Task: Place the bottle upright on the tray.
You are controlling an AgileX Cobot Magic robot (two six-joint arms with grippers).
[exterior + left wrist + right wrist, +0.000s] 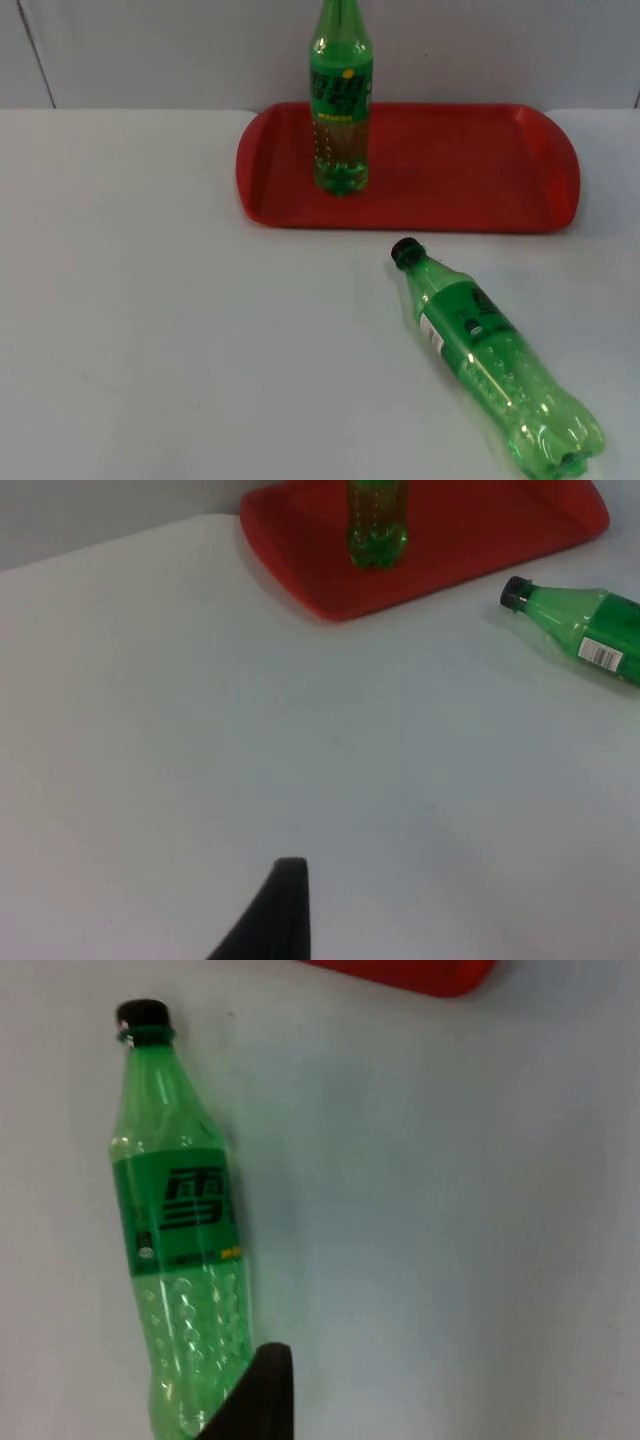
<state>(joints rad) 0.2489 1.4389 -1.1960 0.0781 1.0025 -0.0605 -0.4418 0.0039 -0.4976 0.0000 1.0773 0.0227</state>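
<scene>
The white table top point(180, 330) carries an oblong red plastic tray point(470, 170) near the grey partition wall point(150, 50). One green plastic bottle point(341, 110) stands upright on the tray's left part. A second green plastic bottle with a black cap point(495, 365) lies on its side on the table in front of the tray, apart from it, cap pointing toward the tray. The right gripper's black fingertip point(262, 1395) hangs well above the table, overlapping the lying bottle's lower body in its wrist view; the left gripper's fingertip point(275, 915) is over bare table. Whether either gripper is released or clenched cannot be told.
</scene>
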